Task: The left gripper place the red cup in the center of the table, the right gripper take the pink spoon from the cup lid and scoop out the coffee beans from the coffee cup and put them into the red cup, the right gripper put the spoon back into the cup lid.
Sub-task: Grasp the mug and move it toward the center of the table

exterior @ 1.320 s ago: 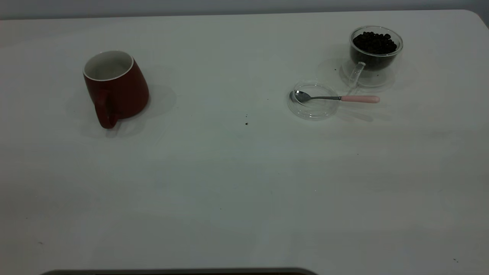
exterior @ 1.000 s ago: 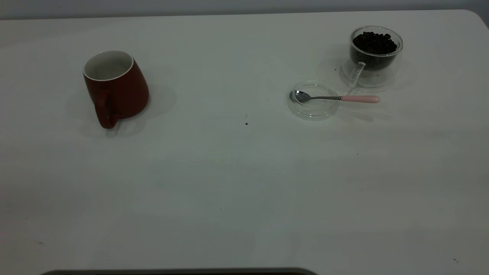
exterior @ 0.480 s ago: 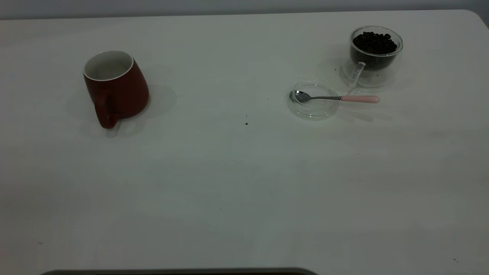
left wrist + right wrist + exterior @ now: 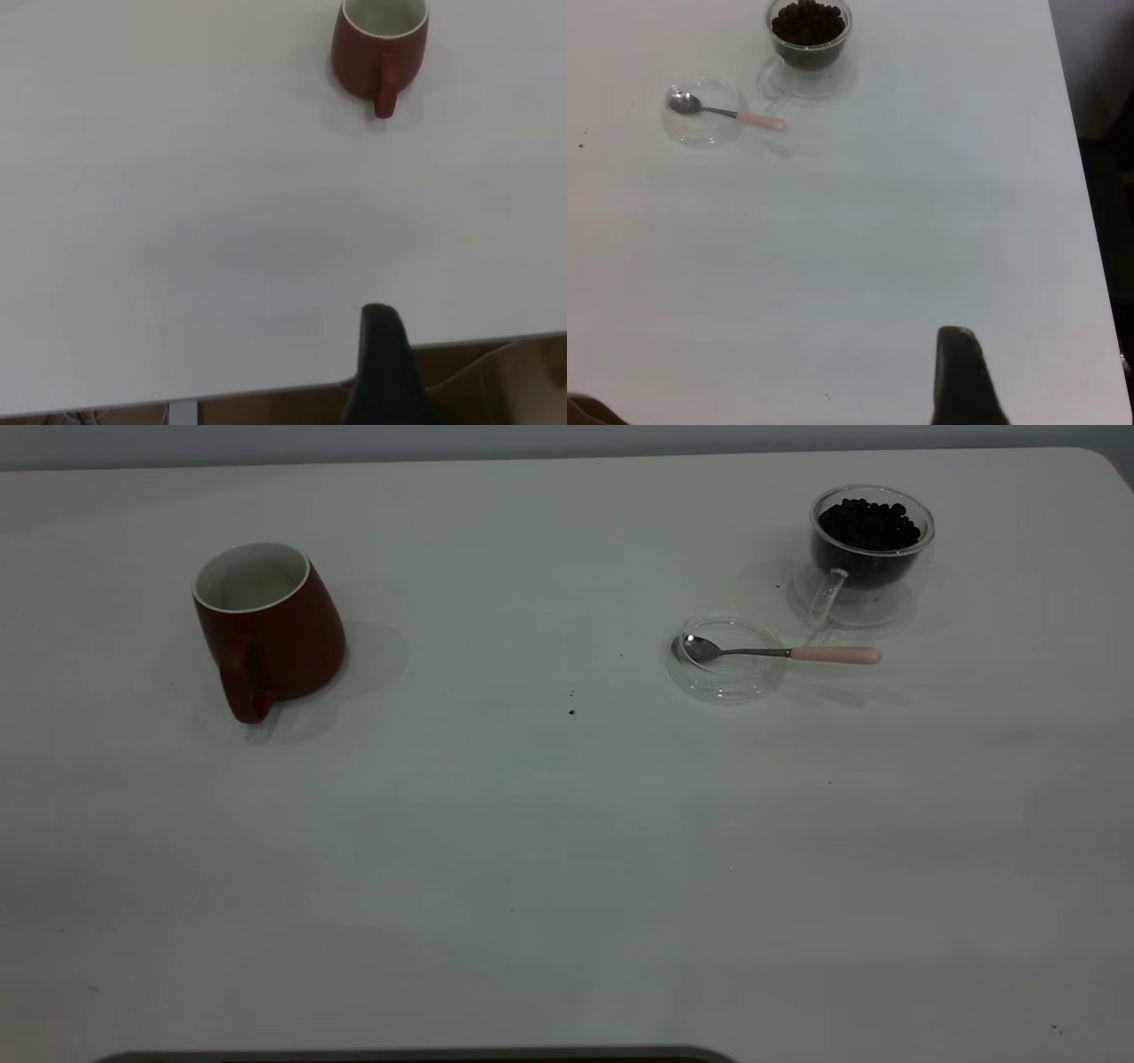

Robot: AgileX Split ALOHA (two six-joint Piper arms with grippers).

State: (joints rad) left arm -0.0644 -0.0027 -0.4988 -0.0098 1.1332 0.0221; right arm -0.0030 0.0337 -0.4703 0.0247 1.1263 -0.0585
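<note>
**Both grippers held back at the table edge, cups and spoon untouched**

In the left wrist view only one dark finger of the left gripper (image 4: 383, 354) is seen, over the near table edge; whether it is open or closed cannot be told, and nothing is held by it. Bare white table (image 4: 177, 221) lies between it and the red cup (image 4: 379, 49), which stands upright well beyond the finger, handle turned back toward the gripper. Its white inside is seen to be empty.

In the right wrist view a single finger of the right gripper (image 4: 963, 372) is likewise all that is shown, so its opening cannot be told; nothing is gripped. Far ahead of it the cup lid (image 4: 702, 115) lies flat, with the bowl of the pink spoon (image 4: 726, 112) resting inside it and the pink handle reaching out over the rim. Just beyond the lid stands the coffee cup (image 4: 808, 40), filled with the coffee beans (image 4: 806, 22) nearly to its rim.

Neither gripper is shown in the exterior view. There the red cup (image 4: 266, 624) and the cup lid (image 4: 726, 657) are seen well apart, with open tabletop between them marked only by a few dark specks (image 4: 571, 710). The coffee cup (image 4: 870, 549) is placed near the table's rounded far corner. The table's side edge is shown only by the right wrist view.
</note>
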